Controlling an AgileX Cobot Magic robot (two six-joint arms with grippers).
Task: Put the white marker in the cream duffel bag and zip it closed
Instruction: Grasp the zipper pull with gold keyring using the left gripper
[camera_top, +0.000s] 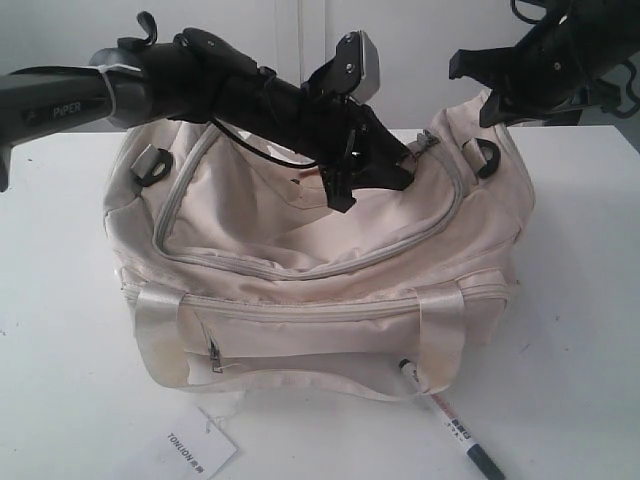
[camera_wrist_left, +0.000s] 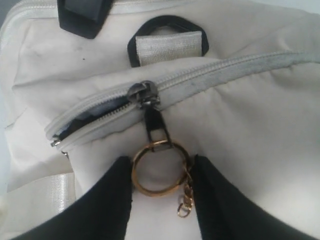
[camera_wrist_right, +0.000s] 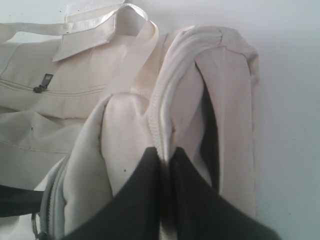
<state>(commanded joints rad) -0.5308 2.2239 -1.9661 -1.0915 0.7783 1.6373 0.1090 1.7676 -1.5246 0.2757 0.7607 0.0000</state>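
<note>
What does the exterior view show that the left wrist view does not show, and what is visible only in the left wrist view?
Only the exterior view: the slim white marker lying on the white table by the bag's front corner, and a white paper tag. Only the left wrist view: the round gold ring pull held between the fingers of the left gripper, and a short open gap beside the grey zipper slider. Both: the soft cream duffel bag and a black strap ring.
</note>
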